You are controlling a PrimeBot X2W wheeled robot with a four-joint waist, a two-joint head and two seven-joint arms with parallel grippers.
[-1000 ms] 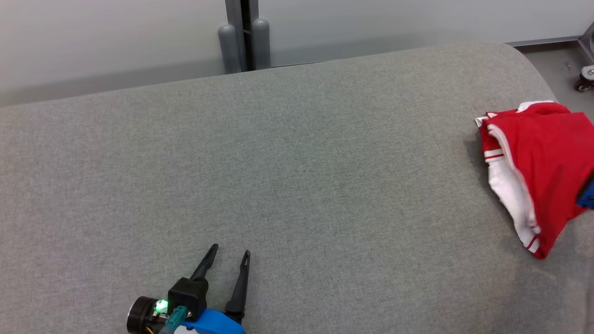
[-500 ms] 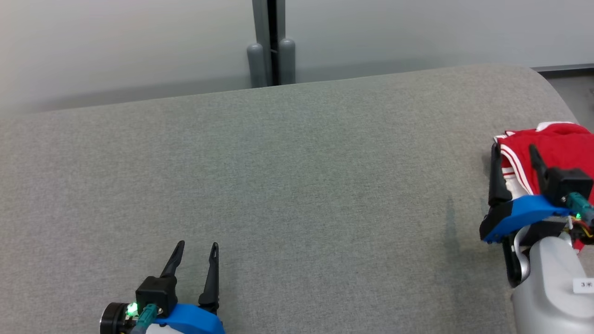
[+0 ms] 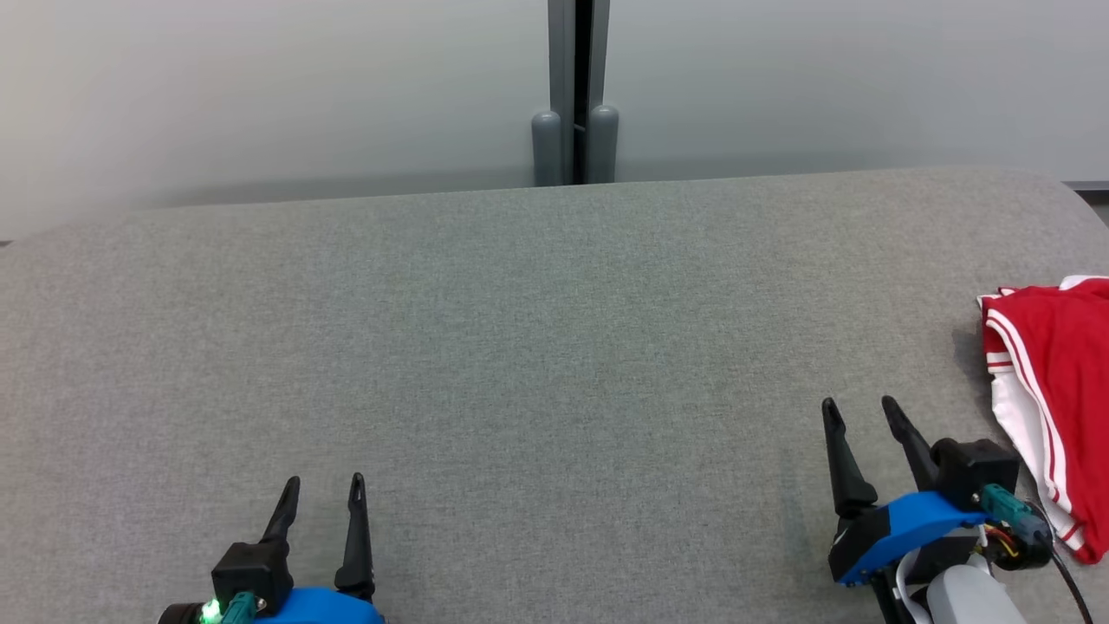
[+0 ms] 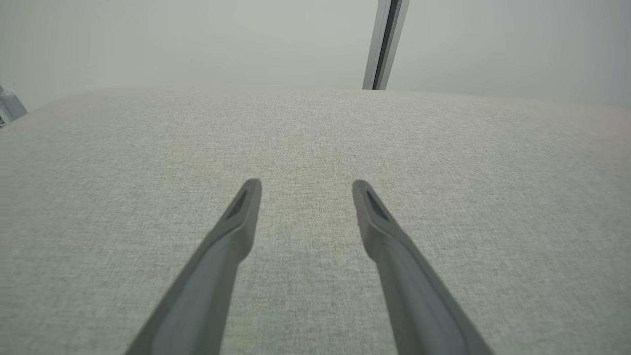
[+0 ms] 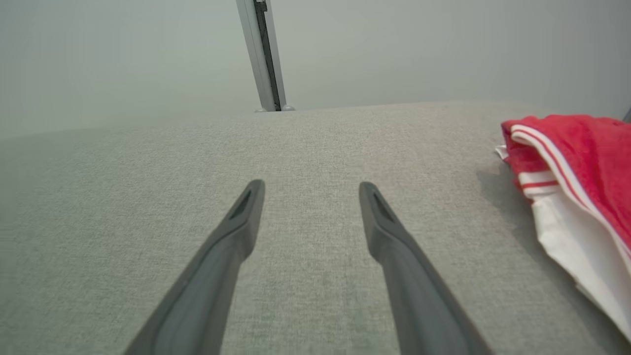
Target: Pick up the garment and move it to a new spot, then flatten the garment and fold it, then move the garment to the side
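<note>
Left end effector (image 3: 325, 479): near left, two long, dark, tapered fingers set wide apart with nothing between them, above bare counter (image 3: 520, 329). Right end effector (image 3: 859, 402): near right, blue housing, fingers also wide apart and empty, just left of the garment (image 3: 1057, 381) and apart from it. Garment: lies on the right side of the counter close to its right edge, partly cut off by the frame. It is soft, limp red cloth with a white panel and thin striped trim, lying in loose layers. Hazards, as judged: a pinch that takes only the top layer would pull the layers apart, a push to the right could slide the cloth over the edge, and thin fingertips pressed low could drag on the covering. Counter: matte grey woven fabric with a fine grain, flat, with rounded corners at the far edge. Post (image 3: 573, 87): far centre, grey metal upright with two rounded caps at its foot. Wall (image 3: 260, 87): behind the post, pale and smooth.
</note>
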